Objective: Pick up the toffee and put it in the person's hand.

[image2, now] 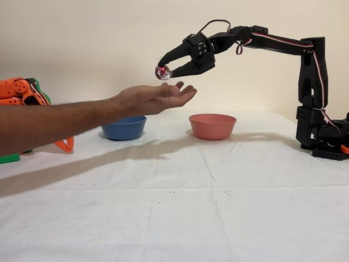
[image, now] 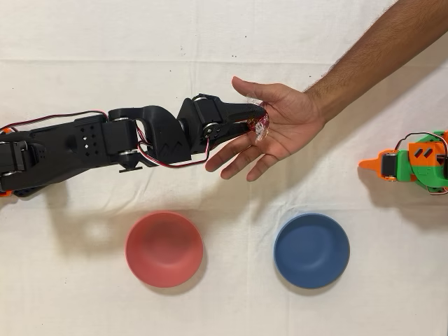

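Note:
The toffee (image2: 162, 72), a small red and gold shiny sweet, sits between the tips of my black gripper (image2: 165, 69), which is shut on it. In the fixed view it hangs a little above the person's hand (image2: 155, 98), apart from the palm. That hand lies open, palm up, with spread fingers. Seen from overhead, my gripper (image: 260, 122) reaches in from the left over the hand (image: 287, 133), and the toffee (image: 262, 129) shows above the palm near the base of the fingers. The bare forearm comes in from the upper right.
A red bowl (image: 164, 248) and a blue bowl (image: 311, 250) stand on the white cloth (image: 231, 301) below the hand in the overhead view. The idle orange arm (image: 413, 162) rests at the right edge there.

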`<state>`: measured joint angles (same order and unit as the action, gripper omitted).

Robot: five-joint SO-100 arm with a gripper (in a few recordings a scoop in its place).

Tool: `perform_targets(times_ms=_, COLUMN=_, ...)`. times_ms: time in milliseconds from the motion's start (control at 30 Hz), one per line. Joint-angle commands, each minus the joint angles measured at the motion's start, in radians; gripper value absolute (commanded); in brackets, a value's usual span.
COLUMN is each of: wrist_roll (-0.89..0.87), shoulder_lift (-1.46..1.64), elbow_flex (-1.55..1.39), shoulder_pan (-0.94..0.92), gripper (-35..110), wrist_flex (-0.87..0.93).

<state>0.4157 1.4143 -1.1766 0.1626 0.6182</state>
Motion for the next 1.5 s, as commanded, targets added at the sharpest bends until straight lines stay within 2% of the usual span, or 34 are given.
perform_targets(times_ms=0, wrist_roll=0.020, shoulder_lift=0.049, elbow_flex=-0.002, shoulder_pan=0.006, gripper=15, wrist_flex=-0.017)
perform_targets(times_ms=200, wrist_roll=0.005, shoulder_lift=0.064, elbow_flex=-0.029, shoulder_pan=0.005, gripper=20, wrist_flex=-0.017)
perform_targets(times_ms=567, wrist_roll=-0.021, shoulder_lift=0.117, elbow_flex=-0.063, shoulder_pan=-0.003, gripper=20, wrist_flex=0.012)
perform_targets(times_ms=633, wrist_roll=-0.029, shoulder_lift=0.140, elbow_flex=-0.077, shoulder_pan=-0.008, gripper=18, wrist_flex=0.028)
perform_targets(times_ms=733, wrist_roll=-0.032, shoulder_lift=0.175, elbow_flex=-0.084, shoulder_pan=-0.009, gripper=2, wrist_flex=0.078)
perform_targets(times_ms=933, wrist_roll=-0.198, shoulder_lift=0.295, elbow_flex=-0.158, shoulder_pan=-0.028, gripper=0, wrist_flex=0.189)
perform_targets(times_ms=1133, wrist_roll=-0.321, shoulder_lift=0.495, elbow_flex=-0.350, shoulder_pan=-0.052, gripper=0, wrist_flex=0.244)
perform_targets(times_ms=1467, wrist_roll=-0.419, shoulder_lift=0.850, elbow_flex=-0.739, shoulder_pan=-0.103, gripper=0, wrist_flex=0.316)
